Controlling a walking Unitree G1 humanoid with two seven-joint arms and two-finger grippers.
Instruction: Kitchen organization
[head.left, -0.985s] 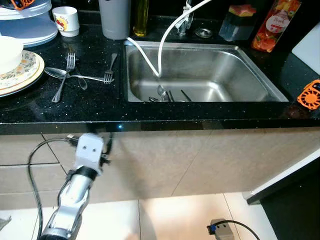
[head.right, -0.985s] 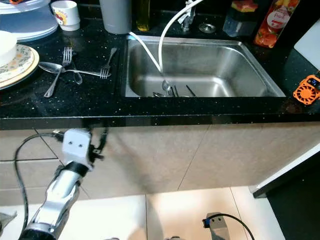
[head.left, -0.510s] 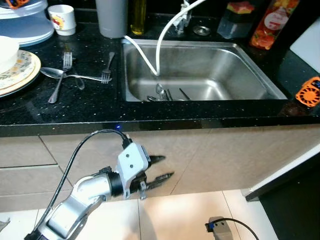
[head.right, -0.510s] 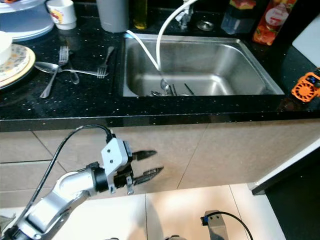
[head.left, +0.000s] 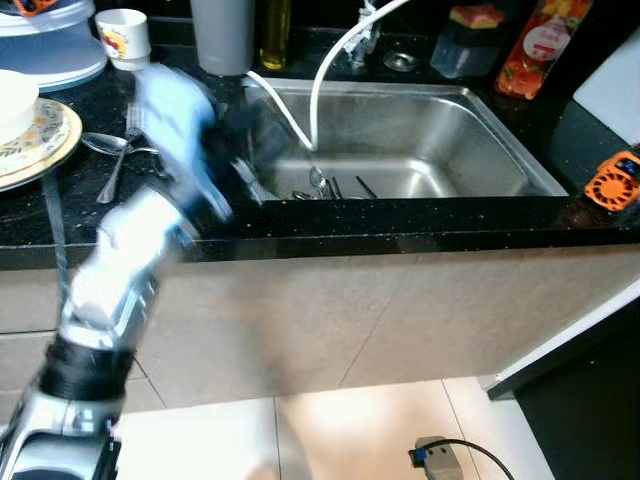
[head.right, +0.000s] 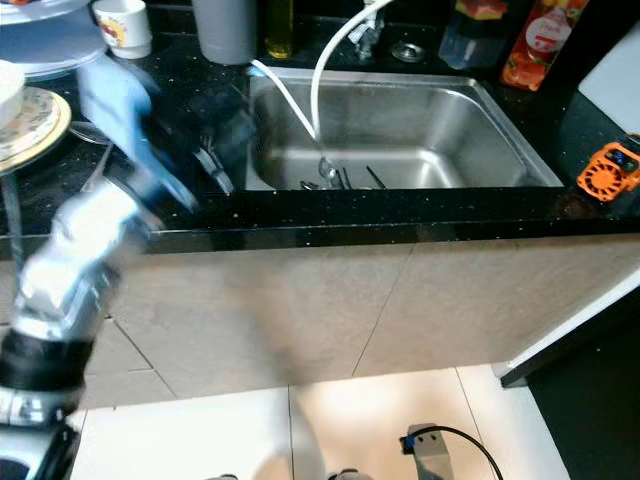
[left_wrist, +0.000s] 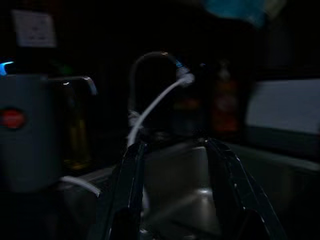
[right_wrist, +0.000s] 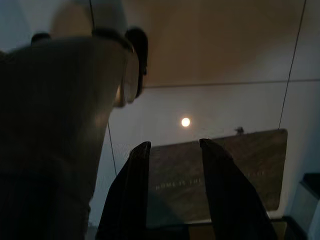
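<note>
The black counter runs across the upper half of the frame, with beige cabinet fronts below it. The steel sink sits upper centre, holding cutlery at its near wall; a white hose hangs into it. The left arm, heavily blurred, rises from lower left to the counter edge beside the sink's left rim. The left gripper faces the sink with its fingers spread apart and nothing between them. The right gripper points at floor tiles and a mat, fingers also spread and empty. A patterned plate lies at far left; a spoon and forks lie beside it, partly behind the arm. A mug stands upper left.
</note>
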